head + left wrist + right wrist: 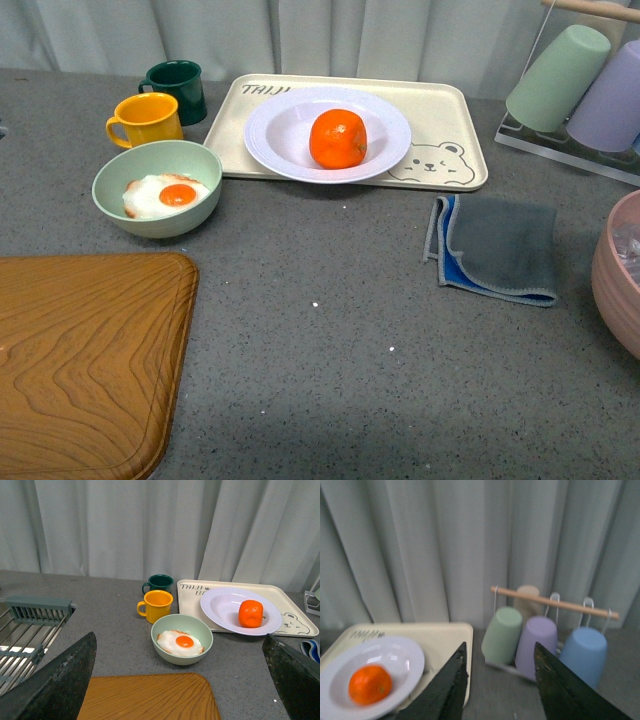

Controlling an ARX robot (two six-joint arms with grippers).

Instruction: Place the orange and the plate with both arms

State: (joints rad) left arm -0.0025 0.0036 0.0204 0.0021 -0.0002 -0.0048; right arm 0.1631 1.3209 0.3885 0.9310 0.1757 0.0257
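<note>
The orange (338, 138) lies in the white ridged plate (282, 132), which rests on the beige bear tray (450, 120) at the back of the table. Both also show in the left wrist view, the orange (250, 613) in the plate (220, 607), and in the right wrist view, the orange (369, 684) in the plate (400, 657). Neither arm shows in the front view. My left gripper (180, 680) is open and empty, well back from the plate above the wooden board. My right gripper (499, 680) is partly open and empty, raised, with the plate off to one side.
A pale green bowl with a fried egg (158, 187), a yellow mug (148, 119) and a dark green mug (176, 90) stand left of the tray. A wooden board (80, 350) lies front left. A grey-blue cloth (495, 247), a pink bowl (620, 270) and a cup rack (575, 85) are on the right.
</note>
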